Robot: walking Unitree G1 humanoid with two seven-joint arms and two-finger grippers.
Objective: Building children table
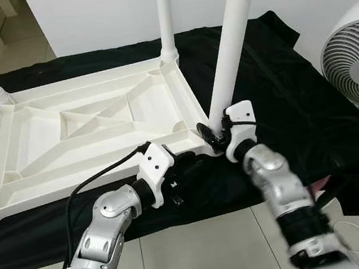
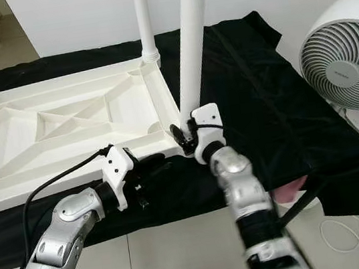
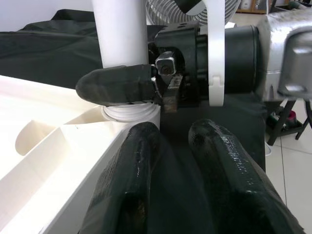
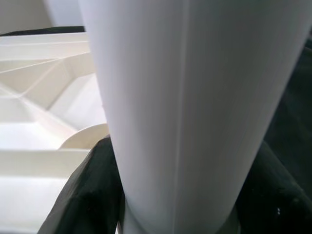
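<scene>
Right pincer (image 1: 214, 134) clamps the white leg (image 1: 229, 39) base, steadying it in the upturned tabletop (image 1: 90, 124) socket at 5 o'clock. Left pincer (image 1: 187, 164), seemingly narrow and empty, braces the rim.

Table top (image 1: 90, 127) & legs (image 1: 230, 45): white moulded plastic, smooth, semi-gloss. Cover cloth (image 1: 296, 103): black fabric, matt, creased. Gripper fingers (image 3: 219, 170): black, glossy; arms (image 1: 278, 184): silver metallic w/ white plastic parts.

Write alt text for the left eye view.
The right tool grips the base of a white table leg at the near right corner of an upside-down white plastic tabletop lying on a black cloth. The left tool rests at the tabletop's near edge. A white fan stands to the right.
</scene>
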